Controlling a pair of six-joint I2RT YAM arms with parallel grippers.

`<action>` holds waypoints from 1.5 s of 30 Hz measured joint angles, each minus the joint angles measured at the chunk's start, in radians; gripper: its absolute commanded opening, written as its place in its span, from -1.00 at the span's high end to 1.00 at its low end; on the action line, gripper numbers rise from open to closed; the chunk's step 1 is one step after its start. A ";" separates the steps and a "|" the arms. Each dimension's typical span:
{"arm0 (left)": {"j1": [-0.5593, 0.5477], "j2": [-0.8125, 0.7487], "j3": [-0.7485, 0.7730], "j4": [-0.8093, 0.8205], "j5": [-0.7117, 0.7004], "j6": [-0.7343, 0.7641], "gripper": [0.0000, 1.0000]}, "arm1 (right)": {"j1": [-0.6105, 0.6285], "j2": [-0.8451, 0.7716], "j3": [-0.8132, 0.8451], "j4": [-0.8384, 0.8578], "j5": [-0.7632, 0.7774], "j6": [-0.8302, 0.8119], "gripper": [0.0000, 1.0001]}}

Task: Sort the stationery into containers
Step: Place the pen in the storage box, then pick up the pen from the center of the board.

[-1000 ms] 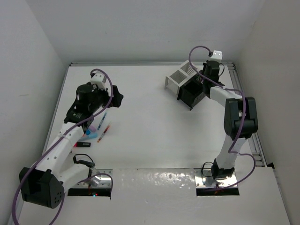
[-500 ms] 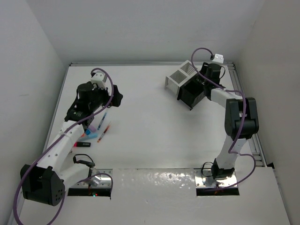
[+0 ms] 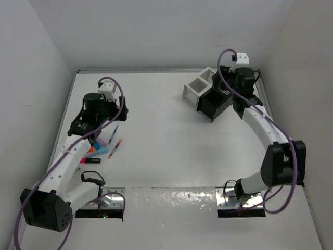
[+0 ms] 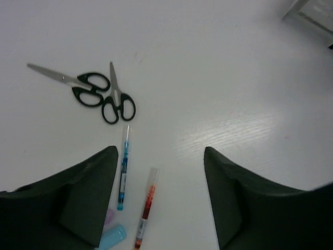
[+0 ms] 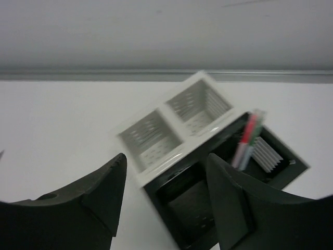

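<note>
**Both tools spread and empty, pens loose on the bench**

Over on the left, the left tool hangs above the bench, jaws wide apart, gripping nothing. Under it lie two pairs of black-handled scissors close together, with a blue pen and a red pen just beside each other and a blue highlighter nearby. Far right, the right tool, likewise spread and empty, hovers by the joined white box and black box. Red and green pens lean inside the black one.
</note>
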 measured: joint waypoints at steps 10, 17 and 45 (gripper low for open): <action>0.045 0.344 0.167 -0.391 -0.070 0.280 0.08 | 0.269 -0.150 -0.196 -0.138 -0.098 -0.004 0.02; 0.032 0.566 0.220 -0.429 -0.123 0.338 -0.16 | 0.359 -0.150 -0.242 -0.206 -0.102 0.005 -0.02; 0.063 0.784 0.212 -0.310 -0.141 0.335 1.00 | 0.469 -0.314 -0.354 -0.251 0.040 0.025 -0.02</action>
